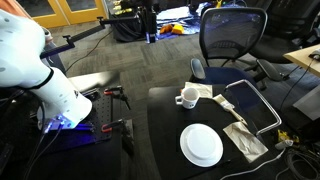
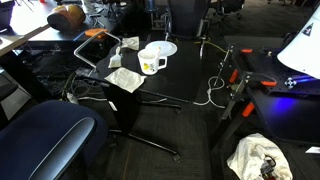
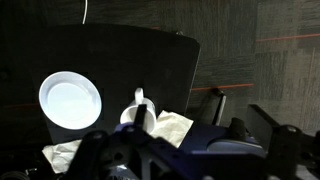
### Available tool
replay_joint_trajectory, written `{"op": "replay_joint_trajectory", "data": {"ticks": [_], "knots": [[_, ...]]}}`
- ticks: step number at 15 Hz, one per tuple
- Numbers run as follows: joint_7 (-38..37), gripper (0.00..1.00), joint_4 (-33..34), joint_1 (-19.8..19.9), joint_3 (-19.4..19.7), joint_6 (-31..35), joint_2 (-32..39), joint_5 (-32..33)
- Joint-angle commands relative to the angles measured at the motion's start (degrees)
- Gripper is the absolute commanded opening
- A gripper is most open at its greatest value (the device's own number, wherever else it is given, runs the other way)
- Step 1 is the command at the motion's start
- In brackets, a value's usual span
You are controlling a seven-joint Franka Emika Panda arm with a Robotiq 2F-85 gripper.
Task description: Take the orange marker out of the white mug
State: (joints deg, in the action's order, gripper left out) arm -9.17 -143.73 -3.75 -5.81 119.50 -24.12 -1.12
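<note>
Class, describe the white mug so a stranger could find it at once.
Start at the black table. On it, beside crumpled paper, stands the white mug. Unlike the flat round plate nearby, it is small and upright, with a side handle.

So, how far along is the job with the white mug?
Nothing looks done yet: the white mug stands untouched beside the plate. The gripper hangs well apart from it. The marker is too small to see; reaching, grasping and lifting it out remain.
</note>
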Motion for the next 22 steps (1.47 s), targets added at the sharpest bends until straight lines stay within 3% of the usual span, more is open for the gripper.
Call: {"op": "replay_joint_trajectory", "data": {"ticks": [1,9,15,22], "knots": [[1.21,1.00,1.32,0.94,1.02,1.24,4.99,0.28],[0.04,1.00,0.28,0.50,0.77,0.42,4.28,-0.04],[0.07,1.00,5.74,1.71,2.08,0.68,12.74,-0.08],[3.64,1.00,15.08,2.80,5.01,-0.72,27.33,-1.29]]}}
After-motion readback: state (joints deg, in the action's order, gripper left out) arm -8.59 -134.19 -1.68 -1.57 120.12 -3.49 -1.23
